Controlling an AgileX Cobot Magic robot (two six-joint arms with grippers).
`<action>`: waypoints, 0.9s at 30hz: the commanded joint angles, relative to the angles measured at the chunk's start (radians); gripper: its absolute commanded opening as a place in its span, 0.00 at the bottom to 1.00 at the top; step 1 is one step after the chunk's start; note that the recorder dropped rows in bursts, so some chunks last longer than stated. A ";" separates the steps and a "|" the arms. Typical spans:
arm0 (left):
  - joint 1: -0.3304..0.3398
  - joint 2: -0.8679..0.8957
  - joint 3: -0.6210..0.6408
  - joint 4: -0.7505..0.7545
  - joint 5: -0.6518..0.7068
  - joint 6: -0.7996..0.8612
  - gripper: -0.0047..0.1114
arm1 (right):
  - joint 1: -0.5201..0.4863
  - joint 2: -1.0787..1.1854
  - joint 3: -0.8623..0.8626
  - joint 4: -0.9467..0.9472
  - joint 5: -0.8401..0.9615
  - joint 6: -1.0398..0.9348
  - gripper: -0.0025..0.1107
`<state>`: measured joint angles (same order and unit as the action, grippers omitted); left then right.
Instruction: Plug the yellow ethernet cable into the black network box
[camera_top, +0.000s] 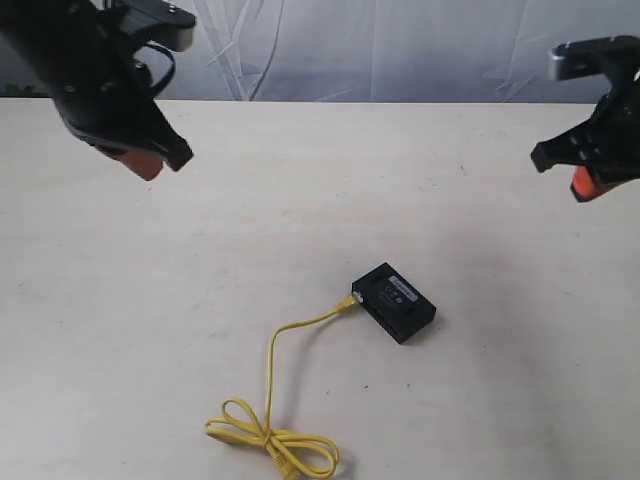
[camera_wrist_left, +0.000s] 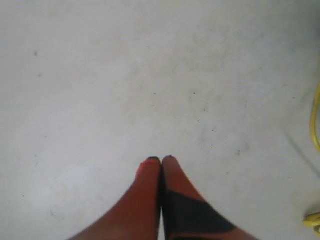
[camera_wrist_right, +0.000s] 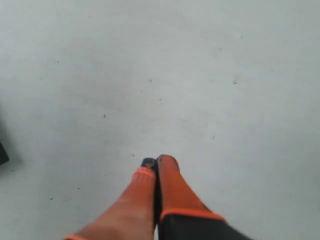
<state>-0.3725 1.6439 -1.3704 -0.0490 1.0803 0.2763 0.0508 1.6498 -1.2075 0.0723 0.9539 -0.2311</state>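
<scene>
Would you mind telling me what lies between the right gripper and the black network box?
Only bare table: in the exterior view, nothing sits between the right gripper and the black network box.

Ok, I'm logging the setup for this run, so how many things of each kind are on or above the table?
yellow ethernet cable: 1
black network box: 1
grippers, the left gripper and the right gripper: 2
Total: 4
</scene>
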 joint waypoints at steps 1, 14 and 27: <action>0.047 -0.143 0.128 -0.018 -0.134 -0.016 0.04 | -0.011 -0.153 0.043 -0.018 -0.056 0.024 0.01; 0.073 -0.561 0.484 -0.051 -0.479 -0.016 0.04 | -0.011 -0.638 0.409 -0.016 -0.448 0.074 0.01; 0.073 -0.962 0.770 -0.097 -0.708 -0.016 0.04 | -0.011 -1.037 0.666 0.011 -0.663 0.074 0.01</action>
<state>-0.3032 0.7467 -0.6402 -0.1302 0.4125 0.2651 0.0461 0.6757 -0.5685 0.0794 0.3267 -0.1573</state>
